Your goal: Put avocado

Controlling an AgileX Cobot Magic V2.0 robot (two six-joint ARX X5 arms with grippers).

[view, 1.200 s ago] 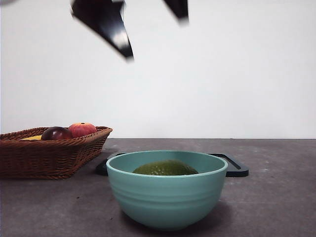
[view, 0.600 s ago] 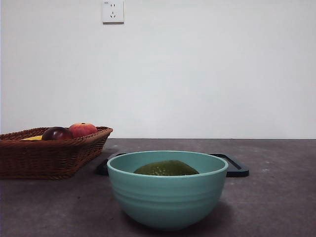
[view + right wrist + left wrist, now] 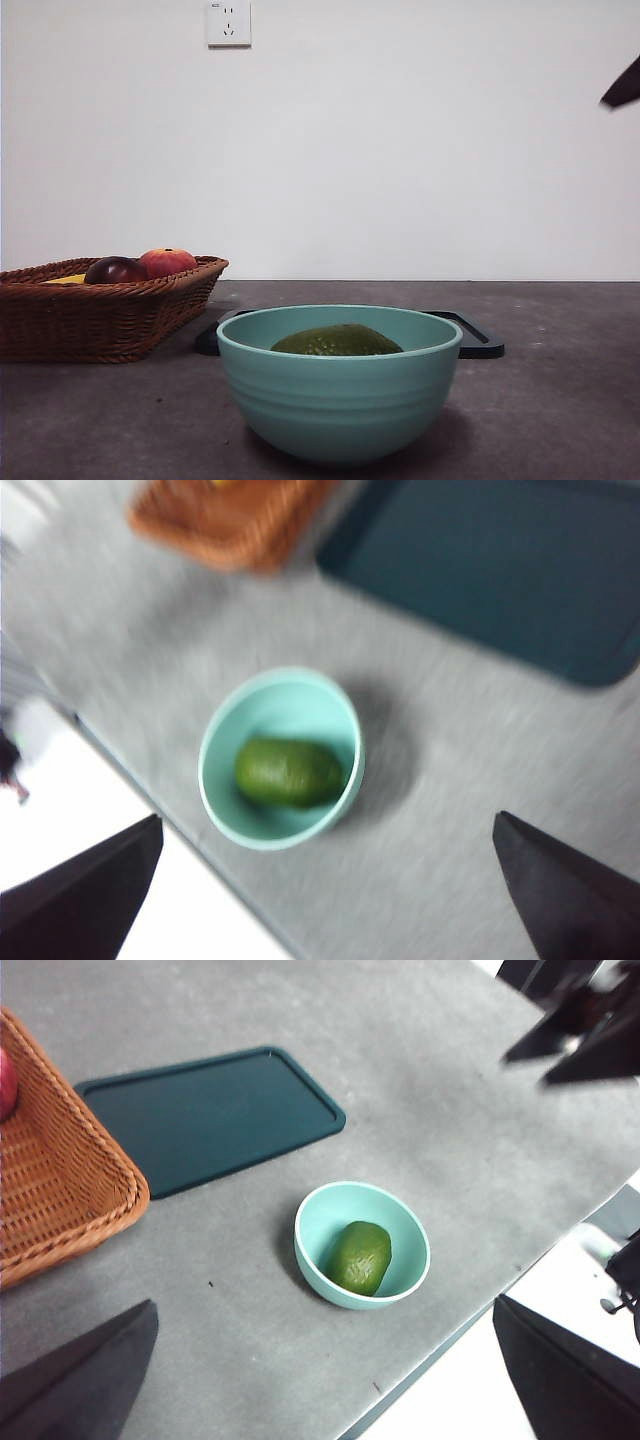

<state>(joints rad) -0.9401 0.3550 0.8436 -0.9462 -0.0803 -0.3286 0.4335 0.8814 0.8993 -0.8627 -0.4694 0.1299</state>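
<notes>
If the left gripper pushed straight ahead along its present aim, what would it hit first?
Most likely the teal bowl with the avocado lying inside: it sits between the left gripper's open jaws in its wrist view. Depth is unclear; bare table just before it might come first.

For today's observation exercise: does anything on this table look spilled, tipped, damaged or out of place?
Nothing stands out. The avocado lies whole inside the upright bowl, the basket sits level holding its fruit, and the tray lies flat.

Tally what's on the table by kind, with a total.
Avocado: 1
Teal bowl: 1
Wicker basket: 1
Dark tray: 1
Red-orange fruit: 1
Dark maroon fruit: 1
Yellow item, mostly hidden: 1
Total: 7
</notes>
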